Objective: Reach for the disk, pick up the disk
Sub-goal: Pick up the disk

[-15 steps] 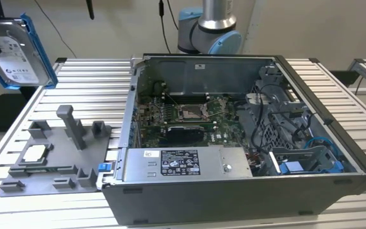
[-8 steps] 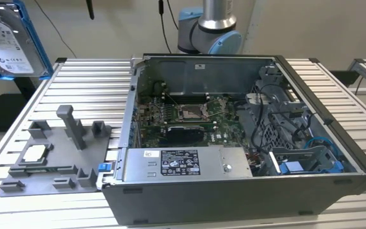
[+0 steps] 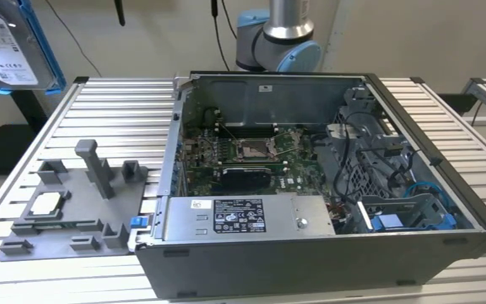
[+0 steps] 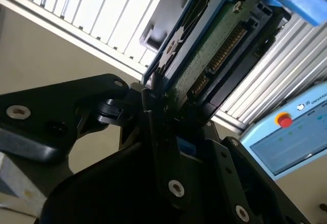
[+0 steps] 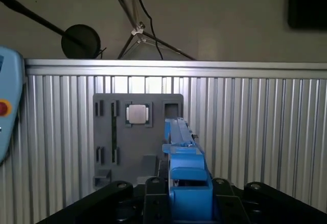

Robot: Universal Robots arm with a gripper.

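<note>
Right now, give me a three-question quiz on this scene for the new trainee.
1. True or false: the pincer is shut on the disk.
2. Pick one: the processor chip sits A) in the grey fixture tray, B) in the pincer, C) on top of the disk.
3. Fill in: the plastic carrier framing the disk is coloured ____.
Key: 1 true; 2 A; 3 blue.
</note>
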